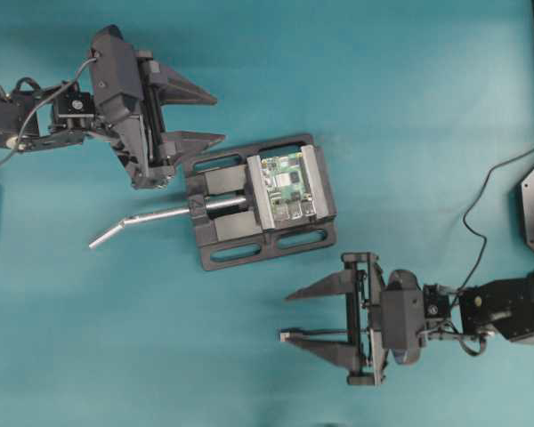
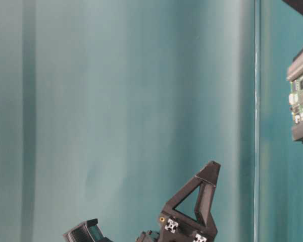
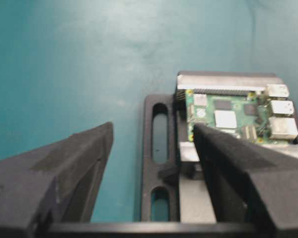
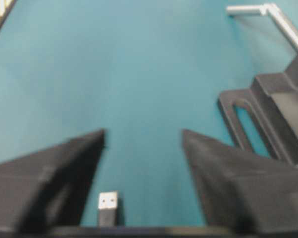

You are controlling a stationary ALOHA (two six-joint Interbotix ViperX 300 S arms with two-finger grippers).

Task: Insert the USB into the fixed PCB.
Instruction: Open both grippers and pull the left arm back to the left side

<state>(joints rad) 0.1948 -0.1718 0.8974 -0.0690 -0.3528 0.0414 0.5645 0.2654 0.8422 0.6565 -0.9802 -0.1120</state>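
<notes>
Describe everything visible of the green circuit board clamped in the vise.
The small green circuit board lies flat, face up, clamped between the grey jaws of the black vise. It carries silver metal connector blocks along one edge, a square silver chip and a pin header strip. No plug is inserted; neither pincer touches it.

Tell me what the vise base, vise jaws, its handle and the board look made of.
Vise base: matte black, looks like cast metal or hard plastic; the look leaves it open.
Vise jaws: pale grey with a dull sheen, probably bare metal.
Vise handle: bright silver rod with a bend, likely polished steel.
PCB: green laminate carrying shiny silver connector cans.
</notes>
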